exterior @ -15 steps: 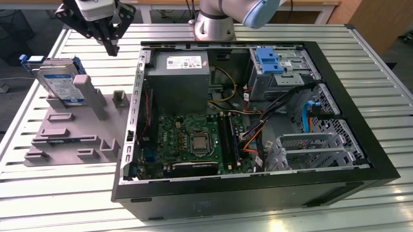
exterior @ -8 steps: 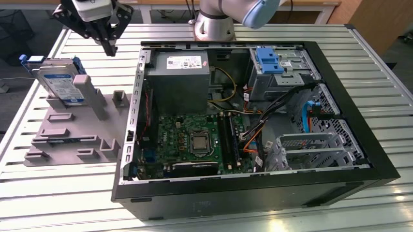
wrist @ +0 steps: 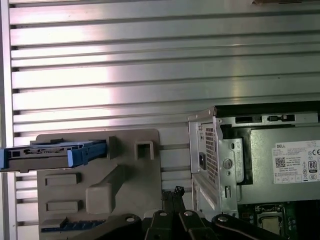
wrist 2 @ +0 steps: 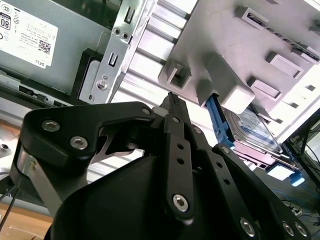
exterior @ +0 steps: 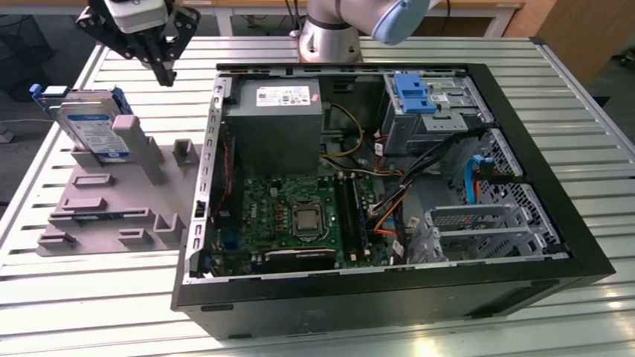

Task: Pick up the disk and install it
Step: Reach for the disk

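Jaws look closed, tips together, nothing between them. The gripper (exterior: 165, 74) hovers above the table, fingers pointing down. The disk (exterior: 91, 128) is untouched, standing tilted in the grey fixture (exterior: 119, 216), near the gripper at about 7:30 in the exterior view. The open PC case (exterior: 555, 249) sits at 4 o'clock. My read: approach for the pick, no grasp yet. A grasp calls for open jaws squared on the blue carrier's edge.

A black metal gripper (wrist 2: 172, 100) is seen with its fingertips drawn together and nothing between them, set against a slatted aluminium table (wrist 2: 150, 55). Near the tips, a flat silver disk in a blue plastic carrier (wrist 2: 252, 131) is held upright in a slotted grey plastic fixture (wrist 2: 225, 40).
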